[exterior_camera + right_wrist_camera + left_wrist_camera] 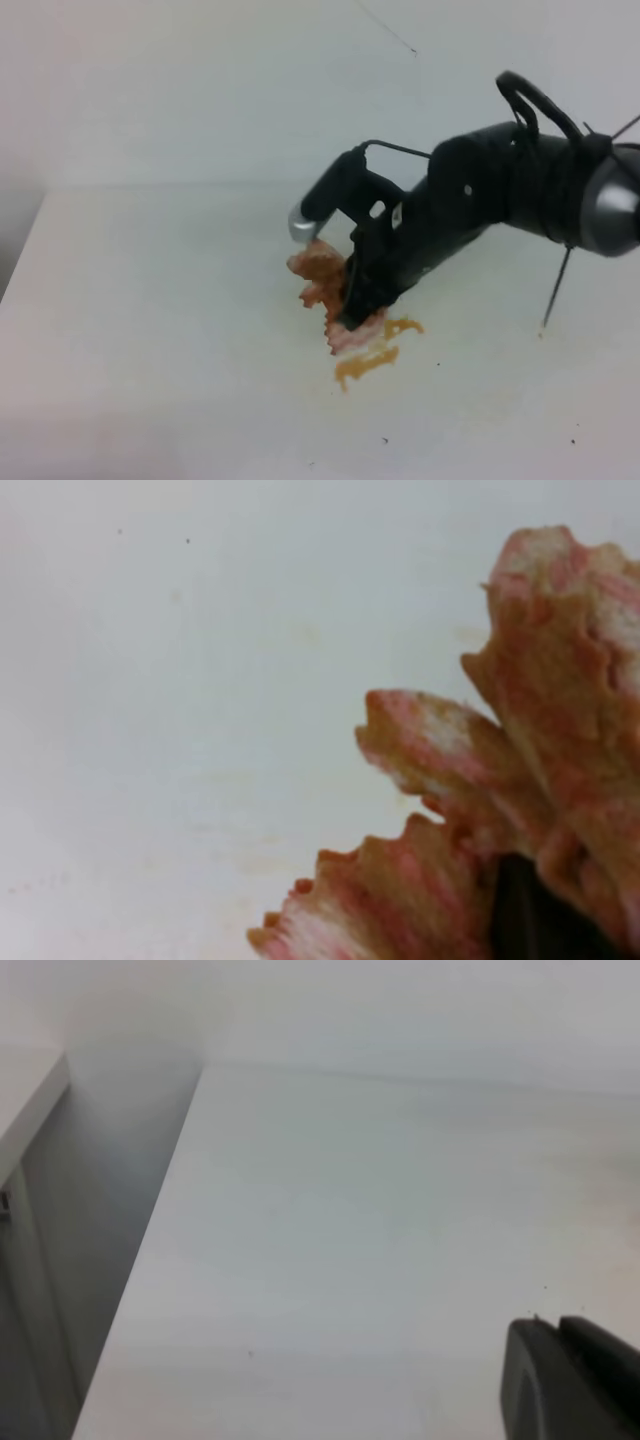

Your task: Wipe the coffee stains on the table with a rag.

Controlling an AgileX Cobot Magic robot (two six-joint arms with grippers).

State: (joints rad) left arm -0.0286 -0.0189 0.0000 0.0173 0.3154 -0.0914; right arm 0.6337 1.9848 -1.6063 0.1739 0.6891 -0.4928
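Clamped on the rag [322, 285], our right gripper [352, 312] presses its tip down at the cloth's near end; we read the jaws as closed on it, since the wrist view shows stained folds bunched right against the dark finger.

We go from the largest thing down. Our table [150, 330] is a wide white surface, with a few dark specks near its front right. Our right arm reaches in from the right and slopes down to the rag. That rag is a crumpled pinkish-brown lump, its long axis running from the gripper tip up and away to the left. The coffee stains [368, 364] are smallest: two amber streaks just beside the rag, on its near right side, the upper one touching the cloth's edge.

So the remaining liquid lies toward us and slightly right of the rag, and we judge the next stroke should drag the cloth that way.

Our left gripper [575, 1380] shows only as a dark corner, far from the rag; we cannot tell its state.
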